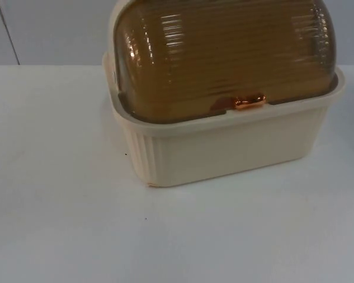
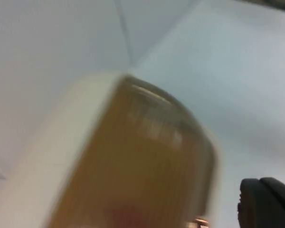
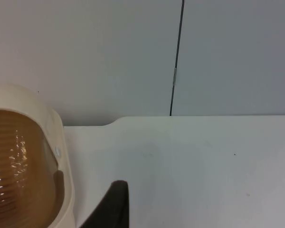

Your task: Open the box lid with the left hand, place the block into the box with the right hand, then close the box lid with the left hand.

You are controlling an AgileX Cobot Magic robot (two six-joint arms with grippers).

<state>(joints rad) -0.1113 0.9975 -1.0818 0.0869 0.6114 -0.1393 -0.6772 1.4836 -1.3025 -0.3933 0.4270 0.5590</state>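
Box point(image 1: 224, 150) set on white surface point(image 1: 59, 224) near wall, amber lid point(image 1: 224, 53) shut, handle point(image 1: 249, 102) faced forward for lifting. Left pincer point(image 2: 268, 202) held beside lid, right pincer point(image 3: 109, 206) beside box end; spread of both cannot be told. Block not found.

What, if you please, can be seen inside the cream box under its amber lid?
The ribbed amber lid is shut on the cream box, its copper handle at the front rim. Through the tinted ribs nothing inside can be made out; the opaque walls hide the rest.
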